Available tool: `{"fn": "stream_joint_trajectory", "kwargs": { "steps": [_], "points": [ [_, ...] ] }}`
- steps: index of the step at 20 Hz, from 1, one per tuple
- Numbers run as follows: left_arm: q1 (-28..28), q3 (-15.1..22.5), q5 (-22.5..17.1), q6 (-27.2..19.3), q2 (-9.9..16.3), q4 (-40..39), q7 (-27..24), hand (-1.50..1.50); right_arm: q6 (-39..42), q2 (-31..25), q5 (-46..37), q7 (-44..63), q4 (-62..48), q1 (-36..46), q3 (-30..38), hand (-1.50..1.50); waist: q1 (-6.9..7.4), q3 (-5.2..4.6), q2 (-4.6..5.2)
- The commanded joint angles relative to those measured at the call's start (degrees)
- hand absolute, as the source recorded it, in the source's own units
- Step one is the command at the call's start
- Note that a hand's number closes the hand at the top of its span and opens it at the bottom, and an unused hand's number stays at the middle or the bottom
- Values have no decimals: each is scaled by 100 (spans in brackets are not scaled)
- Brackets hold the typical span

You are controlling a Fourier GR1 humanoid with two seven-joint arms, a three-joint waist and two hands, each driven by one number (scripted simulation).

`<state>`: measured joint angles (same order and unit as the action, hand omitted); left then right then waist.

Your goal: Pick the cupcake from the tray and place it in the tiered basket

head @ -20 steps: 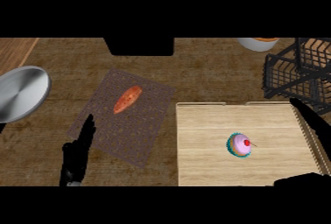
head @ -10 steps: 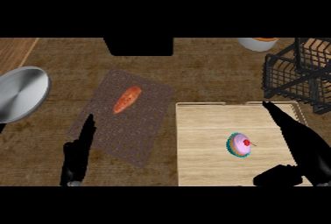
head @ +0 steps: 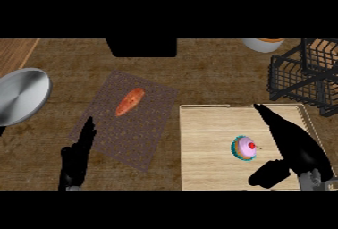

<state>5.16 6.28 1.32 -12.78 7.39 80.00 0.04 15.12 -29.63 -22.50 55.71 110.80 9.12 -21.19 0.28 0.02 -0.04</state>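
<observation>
Fingers of the right hand (head: 297, 145) straight, stretched out over the tray (head: 204, 134), tips toward its far edge; thumb (head: 269, 173) spread low near the tray's near edge. Nothing held. Cupcake (head: 246, 147) sits upright on the tray, near the middle, just left of the palm, in the gap between fingers and thumb; cannot tell whether it touches the hand. Left hand (head: 76, 154) rests at lower left beside the dark mat (head: 142, 129), fingers straight, holding nothing.

Tiered basket (head: 305, 76) stands past the tray's far right corner.

Handling, by judgement: light, soft thing. Pink frosting and the red cherry would smear or crush under pressure. Take hold low, around the teal wrapper sides, fingers one side and thumb opposite. Keep it upright during the lift and carry to the basket.
</observation>
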Motion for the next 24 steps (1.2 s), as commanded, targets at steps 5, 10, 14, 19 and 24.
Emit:
{"fn": "stream_joint_trajectory", "kwargs": {
  "steps": [5,10,14,19,24],
  "points": [
    [221,-148,-98,244,72,69,-202,0,832,236,183,316,-456,345,293,-150,9,-4,6],
    [-136,-304,-87,312,92,-190,50,0,926,560,-135,553,-336,212,149,-150,-20,-5,4],
    [-20,126,337,-165,-243,489,580,0,1028,744,-196,569,-458,191,87,-150,-10,-3,-2],
    [53,-129,137,201,-114,66,103,0,1083,681,-186,-138,-936,-100,462,-150,-20,-3,3],
    [-144,-189,199,119,-240,-11,236,0,1255,992,-375,-23,-1078,-23,480,-150,-18,-3,3]
  ]
}}
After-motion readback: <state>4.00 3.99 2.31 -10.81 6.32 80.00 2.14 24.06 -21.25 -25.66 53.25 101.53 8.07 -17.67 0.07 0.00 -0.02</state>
